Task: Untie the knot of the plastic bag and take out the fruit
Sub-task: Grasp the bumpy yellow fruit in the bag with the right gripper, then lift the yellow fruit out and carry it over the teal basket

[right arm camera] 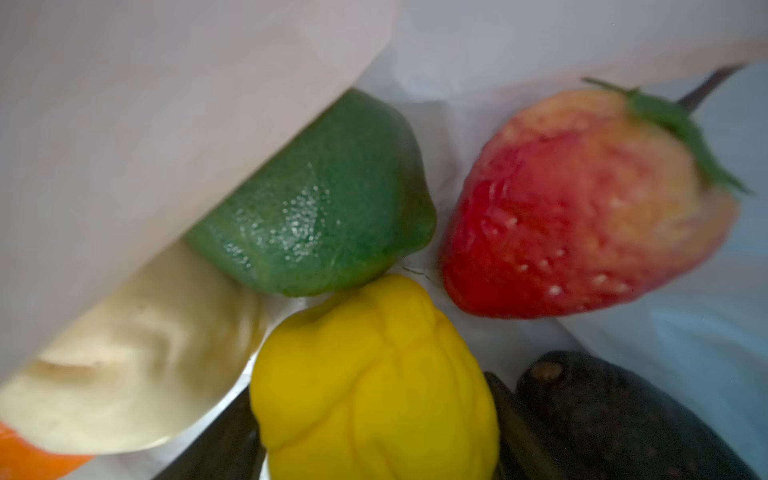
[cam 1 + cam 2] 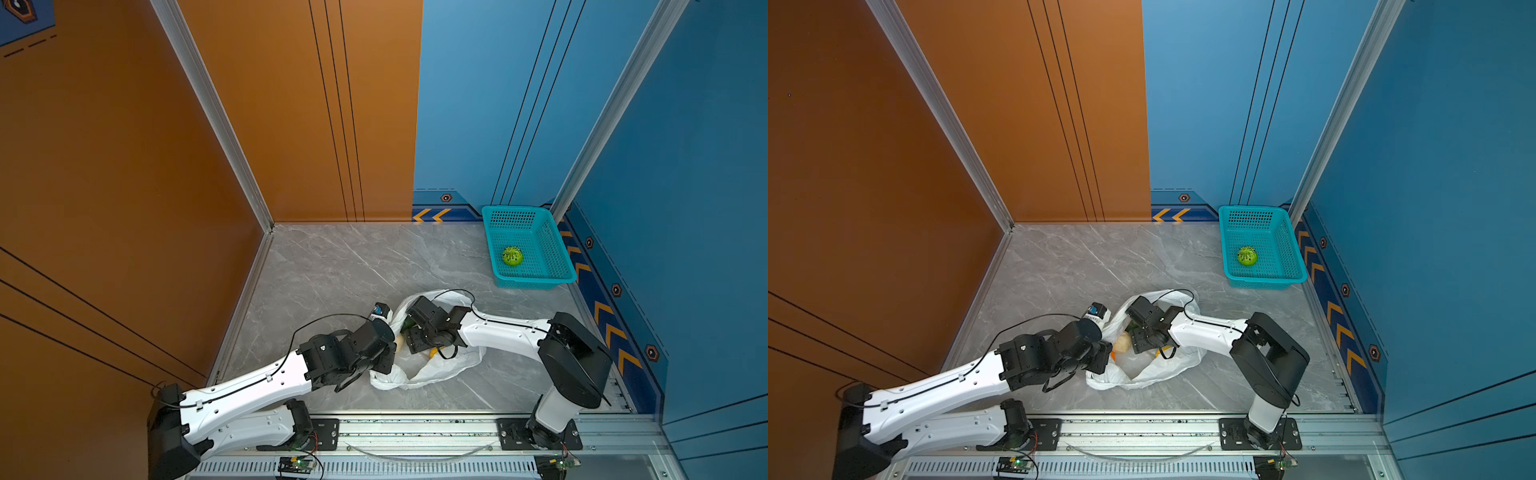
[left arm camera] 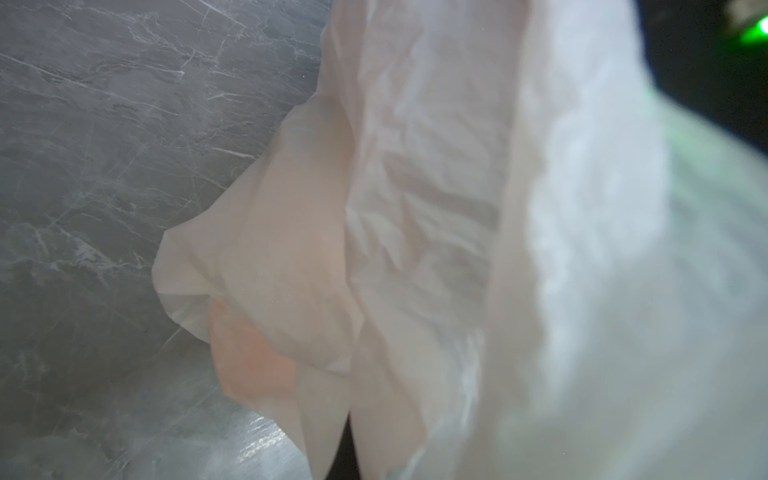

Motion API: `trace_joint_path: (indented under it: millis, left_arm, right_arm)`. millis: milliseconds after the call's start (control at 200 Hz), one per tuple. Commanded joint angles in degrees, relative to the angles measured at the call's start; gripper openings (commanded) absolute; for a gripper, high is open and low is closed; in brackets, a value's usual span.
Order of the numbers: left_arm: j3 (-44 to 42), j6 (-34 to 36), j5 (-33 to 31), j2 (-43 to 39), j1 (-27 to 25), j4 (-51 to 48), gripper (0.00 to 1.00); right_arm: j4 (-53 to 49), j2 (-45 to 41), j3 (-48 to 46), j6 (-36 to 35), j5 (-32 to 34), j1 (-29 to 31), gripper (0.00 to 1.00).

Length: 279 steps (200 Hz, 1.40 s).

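Fruit: one melon ball in basket, seven in plastic bag.

plastic bag translucent white. basket teal, perforated grid. melon ball green, dark stripes. tabletop grey, white-veined marble. mango green; lemon yellow; strawberry red fading yellow-orange; avocado dark, speckled.

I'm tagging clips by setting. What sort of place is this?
Most likely a robot lab test cell: orange and blue wall panels in aluminium framing, two robot arms mounted on a front rail, and a marble-look tabletop bearing a plastic bag and teal basket.
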Motion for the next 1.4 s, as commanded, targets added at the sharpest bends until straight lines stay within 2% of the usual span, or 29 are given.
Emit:
trace_joint_path:
  millis: [0,125,215,726,946,1182,1297,1392]
  left_arm:
    - [-0.3,0.0,1.0,0.3,-0.2,0.2,0.0]
    - [-0.3,0.0,0.9,0.2,-0.2,0.2,0.0]
    - [-0.4,0.0,0.7,-0.2,-0.2,0.2,0.0]
    - [-0.5,-0.9,-0.8,-1.9,0.3,0.1,0.0]
    - [0.0,-0.8,-1.1,-1.7,0.8,0.2,0.0]
    - [0.3,-0.7,-1.1,-1.3,0.9,0.1,0.0]
    - [0.4,-0.6,-0.7,-1.0,0.9,0.2,0.0]
    - [0.7,-0.4,-0.7,-0.6,0.9,0.1,0.0]
  right_arm:
    - [-0.7,0.5,1.2,-0.7,0.1,-0.9,0.63]
    - [-0.7,-0.5,0.8,-0.7,-0.1,-0.9,0.48]
    - [-1.2,-2.3,0.4,-0.3,-0.4,-0.5,0.43]
    - [-14.2,-19.9,1.6,4.2,1.0,10.4,0.43]
    - [-21.4,-27.0,5.3,5.0,0.3,10.9,0.44]
    - [-29.4,-32.4,11.9,2.9,-1.7,6.5,0.44]
    - [-31.0,-35.9,14.7,0.9,-5.2,-1.6,0.43]
    - [-31.5,-37.6,16.4,-1.8,-9.6,-10.9,0.43]
